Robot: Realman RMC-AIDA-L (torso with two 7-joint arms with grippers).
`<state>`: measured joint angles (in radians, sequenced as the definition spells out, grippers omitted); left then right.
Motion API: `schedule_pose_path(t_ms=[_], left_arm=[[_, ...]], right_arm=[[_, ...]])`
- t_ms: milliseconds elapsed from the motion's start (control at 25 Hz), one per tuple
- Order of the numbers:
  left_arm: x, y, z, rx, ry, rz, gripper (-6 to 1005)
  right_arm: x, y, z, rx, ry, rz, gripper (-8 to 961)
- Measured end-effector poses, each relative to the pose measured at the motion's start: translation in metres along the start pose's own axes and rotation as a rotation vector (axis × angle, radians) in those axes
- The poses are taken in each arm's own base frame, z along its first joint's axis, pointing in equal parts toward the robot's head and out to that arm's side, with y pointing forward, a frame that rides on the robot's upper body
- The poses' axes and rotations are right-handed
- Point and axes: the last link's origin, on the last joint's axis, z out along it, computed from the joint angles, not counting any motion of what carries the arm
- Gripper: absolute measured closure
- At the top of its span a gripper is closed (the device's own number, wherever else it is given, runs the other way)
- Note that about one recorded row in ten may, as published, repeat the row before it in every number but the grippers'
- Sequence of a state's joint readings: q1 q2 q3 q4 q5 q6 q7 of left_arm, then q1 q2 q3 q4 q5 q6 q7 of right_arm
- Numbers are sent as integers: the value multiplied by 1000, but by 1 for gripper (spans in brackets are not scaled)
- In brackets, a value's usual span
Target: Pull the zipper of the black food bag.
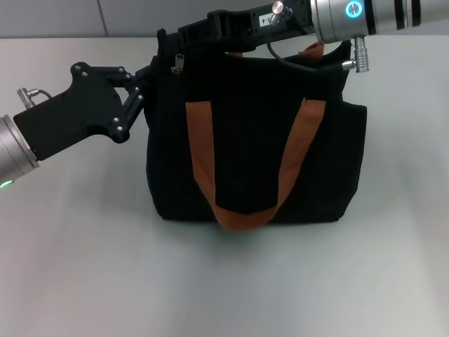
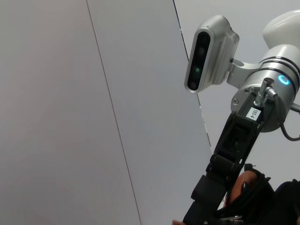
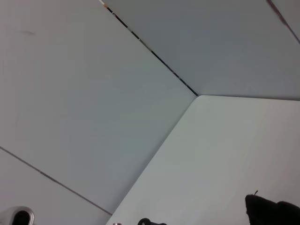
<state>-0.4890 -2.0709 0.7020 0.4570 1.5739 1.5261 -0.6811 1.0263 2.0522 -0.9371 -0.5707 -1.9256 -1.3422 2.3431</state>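
The black food bag (image 1: 252, 151) stands upright mid-table, one brown-orange strap (image 1: 242, 214) looping down its face. The zipper (image 1: 179, 63), a small silvery pull tab, hangs at the bag's top left corner. My left gripper (image 1: 147, 83) comes in from the left and is shut on the bag's upper left edge. My right gripper (image 1: 174, 38) reaches from the top right across the bag's top, its tip just above the pull tab. The left wrist view shows the right gripper (image 2: 206, 201) still at the bag's top.
The bag rests on a pale grey table (image 1: 224, 288) with a light wall (image 1: 105, 17) behind it. A cable (image 1: 280, 53) loops from the right wrist over the bag's top. The right wrist view shows only wall, table, a bag corner (image 3: 272, 211) and bits of the robot at the bottom edge.
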Motion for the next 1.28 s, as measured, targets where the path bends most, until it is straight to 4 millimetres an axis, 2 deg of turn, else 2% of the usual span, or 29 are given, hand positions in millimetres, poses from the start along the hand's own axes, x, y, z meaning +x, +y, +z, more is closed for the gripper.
schedule_pose_path(t_ms=[920,1280], left_arm=[[0,-2,0,9,-1,0,978],[0,-1,-1,10,-2,0,978]], right_arm=[[0,5,-1,-36,7,27,579],[0,7,5,-32,11,15,579]])
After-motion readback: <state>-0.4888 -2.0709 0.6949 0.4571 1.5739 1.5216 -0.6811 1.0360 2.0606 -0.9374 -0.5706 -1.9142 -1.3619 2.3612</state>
